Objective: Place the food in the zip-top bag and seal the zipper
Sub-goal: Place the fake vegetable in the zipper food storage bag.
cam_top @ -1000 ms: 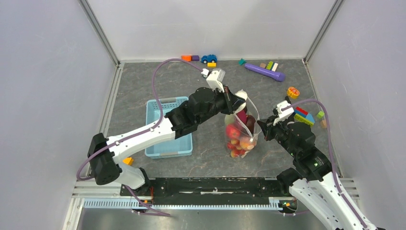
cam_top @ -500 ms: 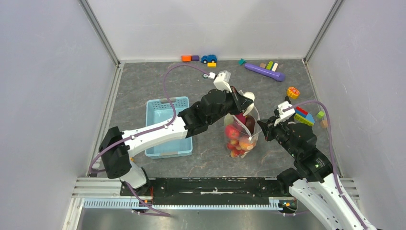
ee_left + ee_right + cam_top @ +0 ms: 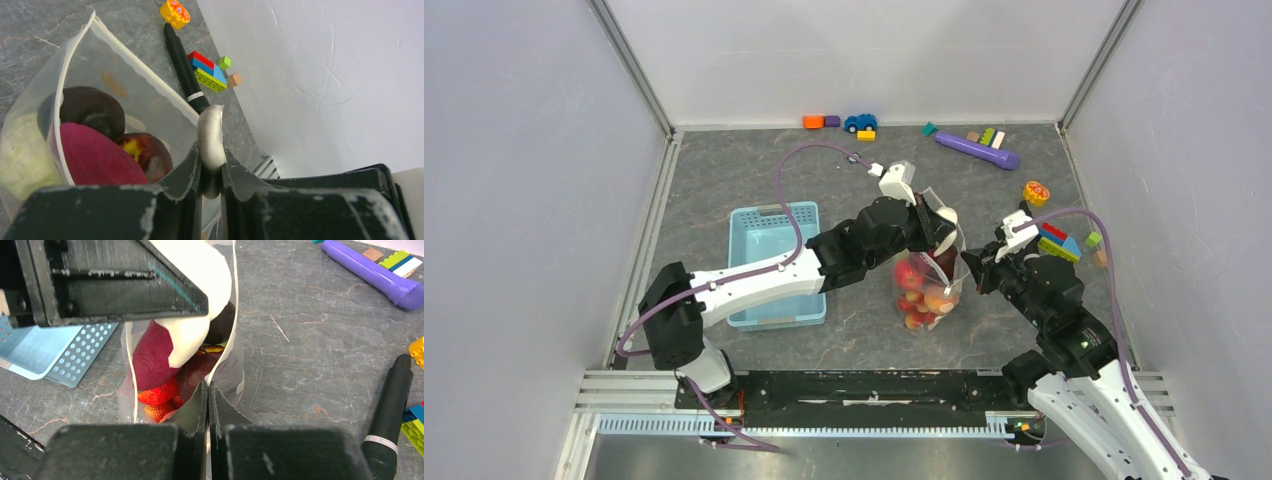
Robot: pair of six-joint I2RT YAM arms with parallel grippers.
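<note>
right gripper (image 3: 207,390): clamped on near rim of bag (image 3: 231,367)
bag: upright at mid-table, mouth open
food (image 3: 152,357): red and maroon, inside bag
left gripper (image 3: 211,156): pinching pale piece (image 3: 211,130) over bag's mouth

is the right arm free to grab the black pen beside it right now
Probably not yet: the right gripper is shut on the edge of the bag and would have to let go first. The pen itself lies close by on the table with nothing over it.
</note>
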